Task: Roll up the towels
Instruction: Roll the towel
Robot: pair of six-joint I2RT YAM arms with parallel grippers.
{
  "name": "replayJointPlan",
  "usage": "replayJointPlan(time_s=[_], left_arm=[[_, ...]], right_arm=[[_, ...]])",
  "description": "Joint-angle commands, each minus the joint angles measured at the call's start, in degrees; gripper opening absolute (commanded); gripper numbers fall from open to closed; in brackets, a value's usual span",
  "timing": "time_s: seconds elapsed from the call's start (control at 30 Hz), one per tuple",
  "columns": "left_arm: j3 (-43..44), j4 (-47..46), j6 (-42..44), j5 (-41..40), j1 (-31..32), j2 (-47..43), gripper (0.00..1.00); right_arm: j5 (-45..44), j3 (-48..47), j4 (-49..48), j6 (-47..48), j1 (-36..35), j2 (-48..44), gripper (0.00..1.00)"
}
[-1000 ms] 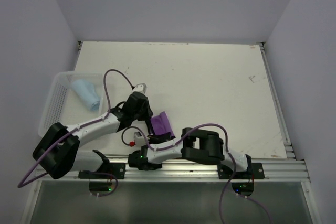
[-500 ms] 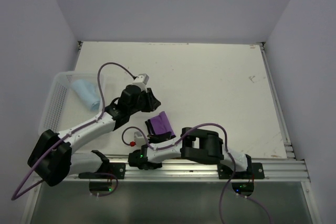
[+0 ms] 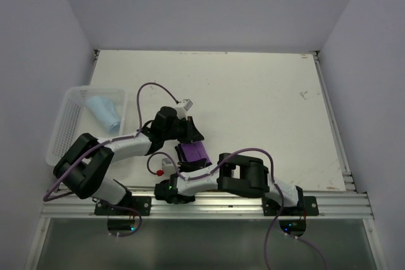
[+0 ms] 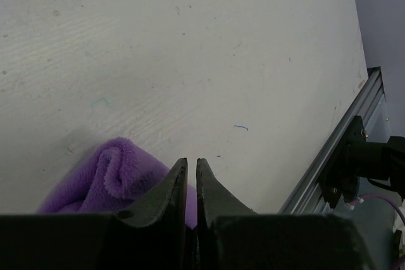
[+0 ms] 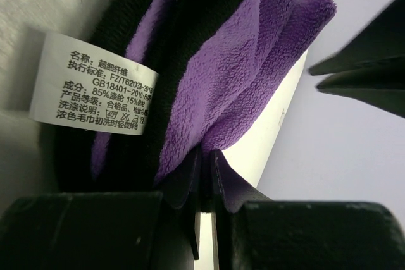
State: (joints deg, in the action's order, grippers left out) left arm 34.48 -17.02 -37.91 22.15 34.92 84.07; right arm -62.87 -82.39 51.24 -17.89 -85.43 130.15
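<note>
The dark towel (image 3: 193, 152), purple face up, lies partly rolled near the front edge of the table (image 3: 253, 99). My left gripper (image 3: 192, 136) is above its far edge. In the left wrist view its jaws (image 4: 188, 160) stand nearly together, with purple towel (image 4: 114, 178) low in the slit and bare tips. My right gripper (image 3: 187, 167) holds the near edge; in the right wrist view it (image 5: 206, 151) is shut on a purple fold (image 5: 221, 86) beside the white tag (image 5: 95, 86). The light blue towel (image 3: 104, 113) lies rolled in the basket (image 3: 68, 132).
The white mesh basket stands at the left edge of the table. The aluminium rail (image 3: 253, 203) with both arm bases runs along the front. The right arm's folded links (image 3: 243, 178) lie just right of the towel. A purple cable (image 3: 149, 90) loops above the left arm.
My left gripper moved sideways to above the towel's far edge, its jaws closing. The right gripper has stayed shut on the near edge.
</note>
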Motion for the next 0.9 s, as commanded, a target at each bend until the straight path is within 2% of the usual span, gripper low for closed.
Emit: replayJointPlan(time_s=[0.0, 0.5, 0.87], left_arm=[[-1.3, -2.3, -0.6, 1.4, -0.3, 2.1, 0.13], [-7.4, -6.9, -3.7, -2.1, -0.3, 8.6, 0.08], [-11.0, -10.9, -5.8, -4.8, -0.3, 13.1, 0.04]], right_arm=[[14.3, 0.9, -6.7, -3.7, 1.6, 4.4, 0.0], [13.8, 0.7, -5.9, -4.5, 1.8, 3.6, 0.01], [10.4, 3.2, -7.0, -7.7, 1.8, -5.7, 0.3]])
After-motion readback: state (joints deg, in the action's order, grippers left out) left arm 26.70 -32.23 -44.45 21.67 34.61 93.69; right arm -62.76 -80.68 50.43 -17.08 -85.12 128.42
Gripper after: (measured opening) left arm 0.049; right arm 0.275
